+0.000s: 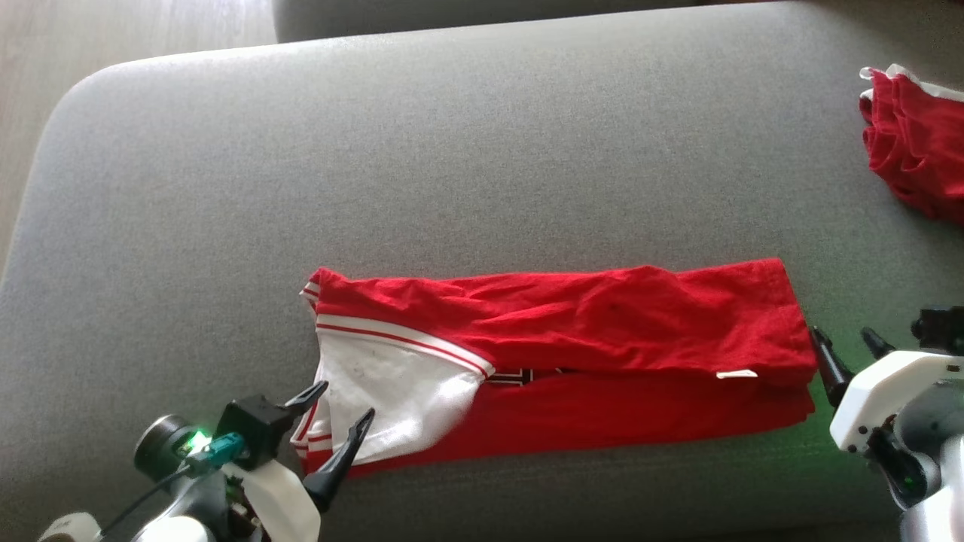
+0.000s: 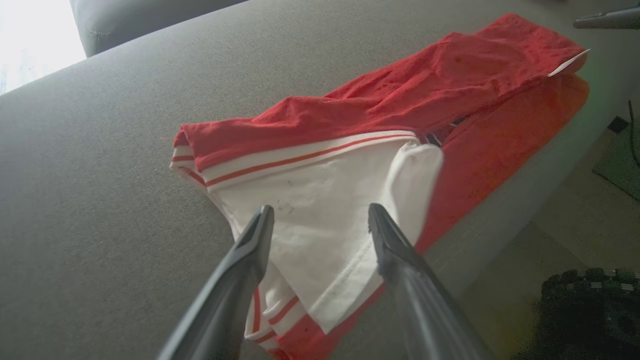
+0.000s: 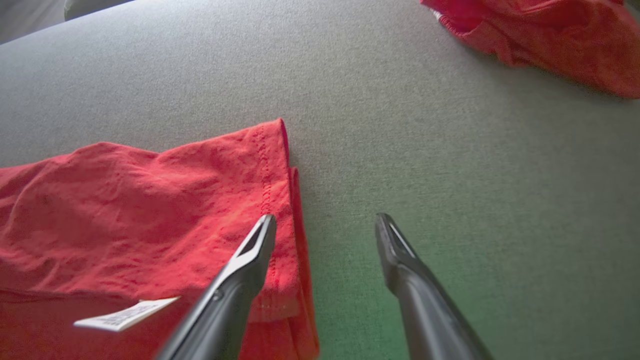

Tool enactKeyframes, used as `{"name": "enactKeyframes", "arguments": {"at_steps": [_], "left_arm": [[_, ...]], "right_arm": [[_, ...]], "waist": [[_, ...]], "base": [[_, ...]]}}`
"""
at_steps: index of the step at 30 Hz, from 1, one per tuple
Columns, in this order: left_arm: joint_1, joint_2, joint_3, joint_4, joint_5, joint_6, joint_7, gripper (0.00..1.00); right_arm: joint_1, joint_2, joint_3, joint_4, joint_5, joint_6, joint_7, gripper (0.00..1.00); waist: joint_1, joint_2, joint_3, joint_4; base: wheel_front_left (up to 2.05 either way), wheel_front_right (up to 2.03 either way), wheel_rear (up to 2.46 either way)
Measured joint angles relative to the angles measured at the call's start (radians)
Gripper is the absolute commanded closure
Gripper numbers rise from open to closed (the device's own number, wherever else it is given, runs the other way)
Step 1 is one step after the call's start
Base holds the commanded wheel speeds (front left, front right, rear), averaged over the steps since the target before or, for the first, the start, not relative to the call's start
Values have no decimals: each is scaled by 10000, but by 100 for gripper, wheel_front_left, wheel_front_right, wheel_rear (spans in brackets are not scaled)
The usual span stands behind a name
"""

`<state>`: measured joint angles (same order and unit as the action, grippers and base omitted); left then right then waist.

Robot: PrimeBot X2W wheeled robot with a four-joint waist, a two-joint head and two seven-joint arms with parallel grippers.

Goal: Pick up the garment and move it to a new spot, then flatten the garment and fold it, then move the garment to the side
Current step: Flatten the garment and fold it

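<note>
The garment (image 1: 572, 339) is a red shirt with white, red-striped sleeves, folded lengthwise into a long band near the front edge of the grey cushion (image 1: 376, 150). My left gripper (image 1: 345, 403) hovers open over its white sleeve end (image 2: 320, 210), with nothing between the fingers. At the band's right hem (image 3: 270, 190), my right gripper (image 1: 843, 342) stands open too, one finger over the hem and the other over bare cushion (image 3: 450, 175). A white care label (image 3: 122, 315) sticks out of the fold close to that hem.
A second red garment (image 1: 915, 143) lies bunched at the cushion's far right edge, also in the right wrist view (image 3: 550, 35). The cushion's front edge drops to dim floor (image 2: 565, 240) close in front of the band. Bare cushion stretches wide to the back and left.
</note>
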<state>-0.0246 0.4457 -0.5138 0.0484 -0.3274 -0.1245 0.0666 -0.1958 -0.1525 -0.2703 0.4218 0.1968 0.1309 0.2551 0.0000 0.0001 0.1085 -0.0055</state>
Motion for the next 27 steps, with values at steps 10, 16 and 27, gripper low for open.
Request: {"name": "enactKeyframes", "arguments": {"at_steps": [10, 16, 27], "left_arm": [[2, 430, 476, -443, -63, 604, -303, 0], [-89, -238, 1501, -598, -265, 1730, -1818, 0], [132, -1829, 2771, 17, -947, 2500, -3162, 0]], "right_arm": [[-120, 318, -372, -823, -209, 0, -1231, 0], [-427, 453, 121, -1659, 790, 0, -2732, 0], [554, 431, 769, -2061, 1645, 0, -4853, 0]], "waist": [[0, 0, -212, 88], [0, 0, -325, 37], [0, 0, -770, 138]], "base": [[0, 0, 0], [0, 0, 0], [0, 0, 0]]}}
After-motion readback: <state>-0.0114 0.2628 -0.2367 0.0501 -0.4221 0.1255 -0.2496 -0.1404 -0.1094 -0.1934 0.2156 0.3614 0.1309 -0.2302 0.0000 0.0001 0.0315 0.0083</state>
